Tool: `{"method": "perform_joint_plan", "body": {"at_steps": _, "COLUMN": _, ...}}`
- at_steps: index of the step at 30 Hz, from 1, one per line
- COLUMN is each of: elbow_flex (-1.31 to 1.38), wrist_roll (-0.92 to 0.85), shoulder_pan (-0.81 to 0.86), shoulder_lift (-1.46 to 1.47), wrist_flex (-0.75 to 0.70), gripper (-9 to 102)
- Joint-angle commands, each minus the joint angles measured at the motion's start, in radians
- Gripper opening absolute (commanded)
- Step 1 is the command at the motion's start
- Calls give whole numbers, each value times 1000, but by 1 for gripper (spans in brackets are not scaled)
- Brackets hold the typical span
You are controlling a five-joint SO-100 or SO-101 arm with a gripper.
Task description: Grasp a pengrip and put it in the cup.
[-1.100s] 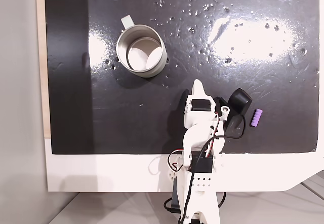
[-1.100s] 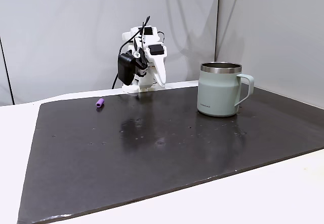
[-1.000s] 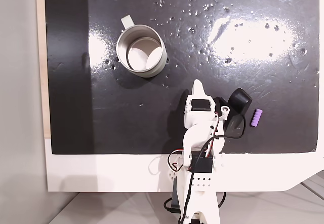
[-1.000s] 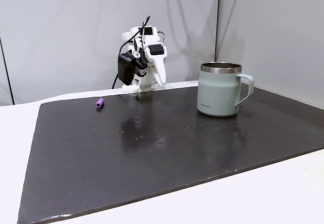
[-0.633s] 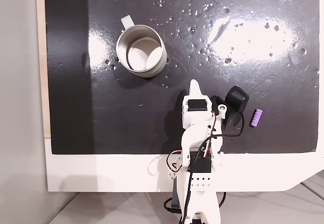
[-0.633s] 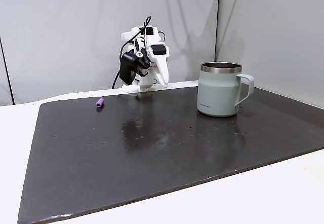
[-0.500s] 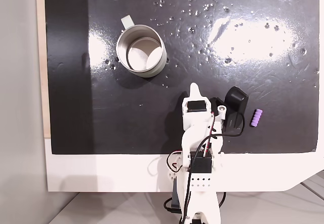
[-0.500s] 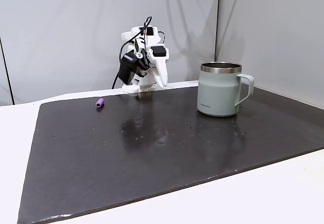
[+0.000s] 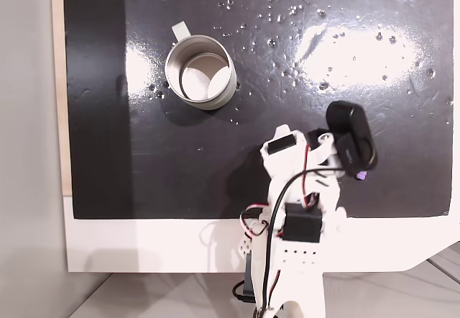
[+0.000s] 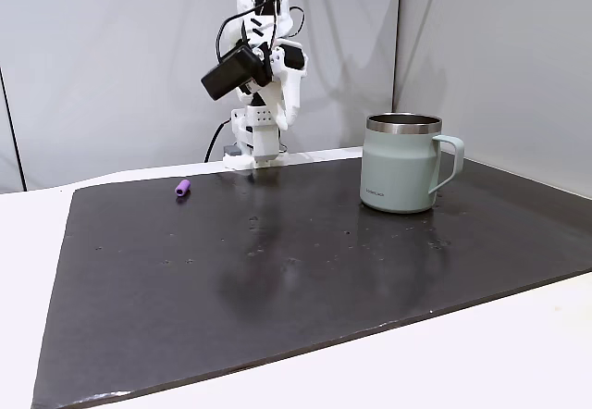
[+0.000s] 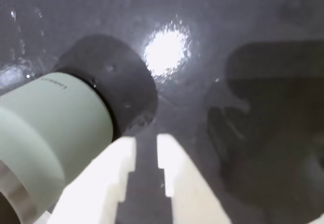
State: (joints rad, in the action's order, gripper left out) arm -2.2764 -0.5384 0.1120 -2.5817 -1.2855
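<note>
The cup (image 9: 200, 72) is a pale grey-white mug standing upright on the black mat; in a fixed view it is at the right (image 10: 400, 164), and it lies at the left of the wrist view (image 11: 50, 127). The pengrip (image 10: 182, 188), a tiny light-purple cylinder, lies on the mat left of the arm's base; from above only its purple end (image 9: 361, 176) shows under the black wrist camera. My gripper (image 10: 282, 117) hangs raised above the mat near the base (image 9: 277, 149). Its white fingers (image 11: 146, 140) stand a narrow gap apart with nothing between them.
The black wrist camera (image 9: 351, 139) juts out beside the gripper. The glossy black mat (image 9: 345, 59) lies on a white table (image 9: 144, 242), whose edge runs just behind the arm's base. Grey walls (image 10: 111, 48) stand behind the arm.
The arm has lifted from its folded pose and swung towards the pengrip's side. From above, the wrist camera now covers most of the pengrip. Cup and pengrip have not moved.
</note>
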Motion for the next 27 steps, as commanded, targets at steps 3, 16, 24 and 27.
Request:
{"method": "perform_joint_plan", "body": {"at_steps": 3, "elbow_flex": 324, "wrist_roll": -210, "shoulder_pan": 97, "shoulder_lift": 235, "wrist_flex": -129, "gripper": 0}}
{"method": "perform_joint_plan", "body": {"at_steps": 16, "elbow_flex": 287, "wrist_roll": -756, "shoulder_pan": 391, "shoulder_lift": 327, "wrist_flex": -124, "gripper": 0}}
{"method": "perform_joint_plan", "body": {"at_steps": 24, "elbow_flex": 26, "wrist_roll": -899, "shoulder_pan": 491, "shoulder_lift": 264, "wrist_flex": 94, "gripper": 0}}
{"method": "perform_joint_plan", "body": {"at_steps": 27, "elbow_flex": -38, "wrist_roll": -939, "shoulder_pan": 523, "shoulder_lift": 278, "wrist_flex": 176, "gripper": 0}}
